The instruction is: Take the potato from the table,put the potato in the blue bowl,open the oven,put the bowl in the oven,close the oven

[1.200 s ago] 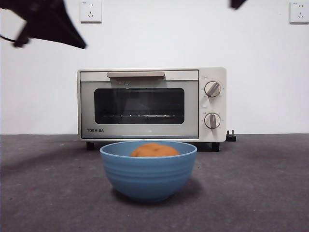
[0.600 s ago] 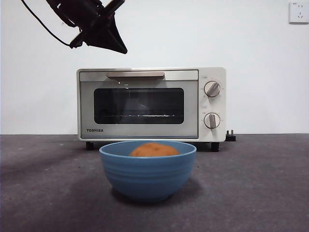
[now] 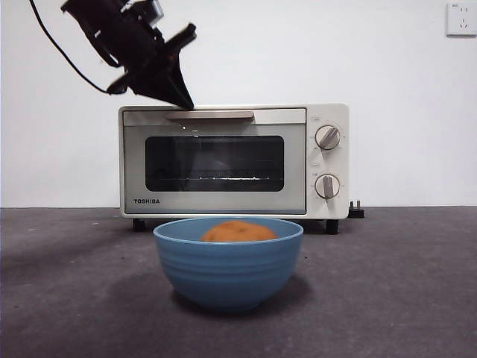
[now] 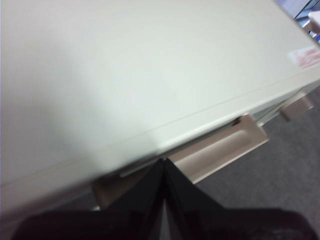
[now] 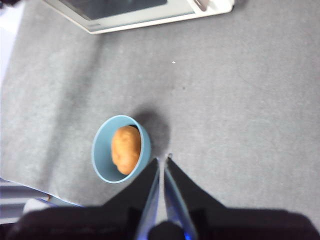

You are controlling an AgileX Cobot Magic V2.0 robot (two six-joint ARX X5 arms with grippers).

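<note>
The orange-brown potato (image 3: 237, 232) lies inside the light-blue bowl (image 3: 228, 268), which stands on the dark grey table (image 3: 395, 283) in front of the cream Toshiba oven (image 3: 223, 160). The oven door is closed. My left gripper (image 3: 186, 103) hangs shut just above the left end of the beige handle (image 3: 209, 115). In the left wrist view its tips (image 4: 164, 161) meet over the handle (image 4: 220, 150) below the oven's top (image 4: 150, 75). My right gripper (image 5: 163, 159) is shut and empty, high above the table, with the bowl (image 5: 102, 150) and potato (image 5: 125, 149) below it.
Two round knobs (image 3: 328, 137) sit on the oven's right panel. A black plug (image 3: 357, 210) lies by its right foot. A wall socket (image 3: 461, 18) is on the white wall behind. Part of the oven (image 5: 135, 12) shows in the right wrist view.
The left arm came in from the top left corner, moving right and down until its tip is just over the oven handle. The black tip at the top right left the view.
</note>
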